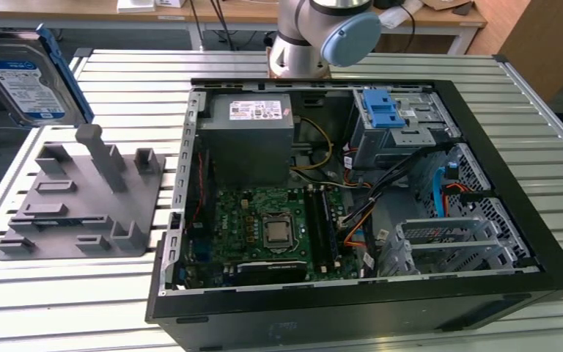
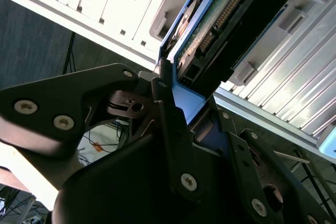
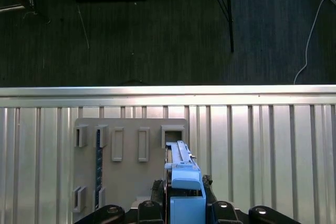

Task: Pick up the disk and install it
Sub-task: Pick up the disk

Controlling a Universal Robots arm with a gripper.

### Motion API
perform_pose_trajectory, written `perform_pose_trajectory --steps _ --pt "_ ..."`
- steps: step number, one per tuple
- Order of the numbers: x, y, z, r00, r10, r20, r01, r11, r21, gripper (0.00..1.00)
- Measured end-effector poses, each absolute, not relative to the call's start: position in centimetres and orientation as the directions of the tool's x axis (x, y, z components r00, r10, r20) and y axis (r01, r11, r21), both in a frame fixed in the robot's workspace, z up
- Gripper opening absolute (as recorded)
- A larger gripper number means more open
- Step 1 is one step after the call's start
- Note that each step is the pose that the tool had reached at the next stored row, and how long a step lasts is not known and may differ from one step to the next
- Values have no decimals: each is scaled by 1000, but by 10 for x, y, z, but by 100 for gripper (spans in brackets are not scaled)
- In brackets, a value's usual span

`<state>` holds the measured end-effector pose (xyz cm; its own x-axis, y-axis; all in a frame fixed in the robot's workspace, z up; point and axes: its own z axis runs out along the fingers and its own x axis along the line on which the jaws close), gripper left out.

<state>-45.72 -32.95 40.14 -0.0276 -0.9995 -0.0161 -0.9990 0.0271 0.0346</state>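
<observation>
At the exterior view's left edge, the disk (image 1: 23, 81) hangs upright, lifted clear of a grey holder (image 1: 76, 198) on the desk (image 1: 67, 308) and well apart from the open case (image 1: 360, 198). In the second wrist view, the claw (image 2: 191, 103) is clamped on the disk's blue carrier, probably to leave its faces free. In the first wrist view, the disk (image 3: 184, 182) stands edge-on above the holder.

Bright even light, glare on the table slats (image 2: 283, 87), shadowed disk (image 2: 247, 24) underside.
</observation>
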Motion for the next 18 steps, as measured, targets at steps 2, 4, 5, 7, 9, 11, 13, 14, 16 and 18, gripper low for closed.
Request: perform_pose_trajectory --steps 2,4,5,7,9,11,13,14,16,18 --pt "-457 -330 402 -28 -999 -16 -999 27 35 36" --pt "-457 -330 404 -28 -999 -16 -999 27 35 36" --pt "-457 -330 405 -28 -999 -16 -999 27 35 36" --pt "-457 -330 407 -28 -999 -16 -999 27 34 36" --pt "-457 -330 409 -28 -999 -16 -999 27 34 36" --pt "-457 -330 409 -28 -999 -16 -999 27 34 36" --pt "-457 -330 409 -28 -999 -16 -999 27 34 36" --pt "-457 -330 409 -28 -999 -16 -999 27 34 36" --pt "-457 -330 409 -28 -999 -16 -999 27 34 36" --pt "-457 -330 409 -28 -999 -16 -999 27 34 36"
